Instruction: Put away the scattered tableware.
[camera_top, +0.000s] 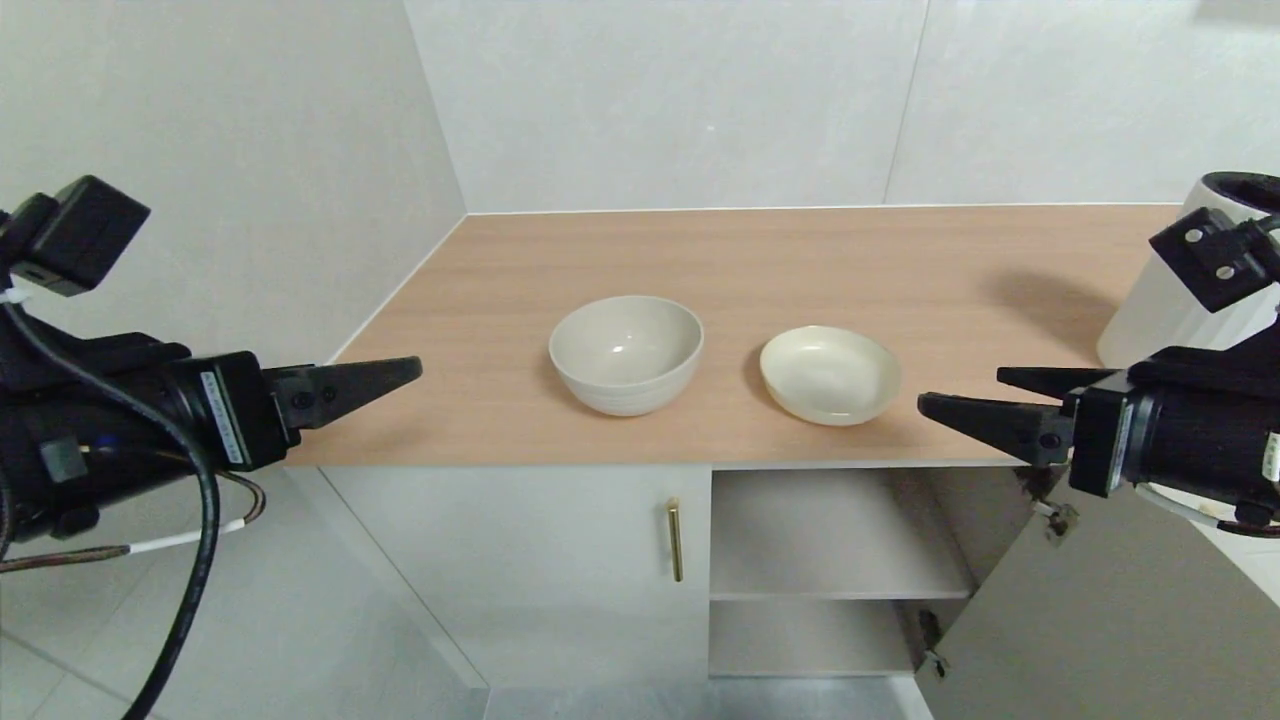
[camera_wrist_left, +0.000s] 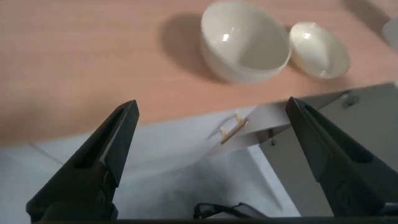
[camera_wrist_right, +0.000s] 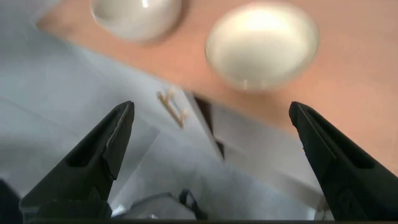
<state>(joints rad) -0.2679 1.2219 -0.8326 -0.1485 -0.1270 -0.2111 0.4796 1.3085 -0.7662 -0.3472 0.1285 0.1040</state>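
Both bowls stand upright, a little apart, near the front edge of the light wooden worktop (camera_top: 800, 260) — the deeper pale grey ceramic bowl (camera_top: 626, 352) toward the robot's left, the shallow cream ceramic bowl (camera_top: 830, 373) to its right. Just below the shallow one, the white cabinet's right-hand door (camera_top: 1010, 600) is swung open, baring two white shelves (camera_top: 830, 560). I judge that is where the tableware is meant to go. The left-hand door with its slim brass bar handle (camera_top: 675, 540) is shut.

The left pincer (camera_top: 390, 375) hangs by the worktop's left end, released with its fingers spread wide, well apart from the grey bowl. The right pincer (camera_top: 965, 392) is likewise released — held by the front edge beside the cream bowl, near it but not touching, above the open door. The cream bowl looks the likelier first pick for the right arm, with the shelves close below.
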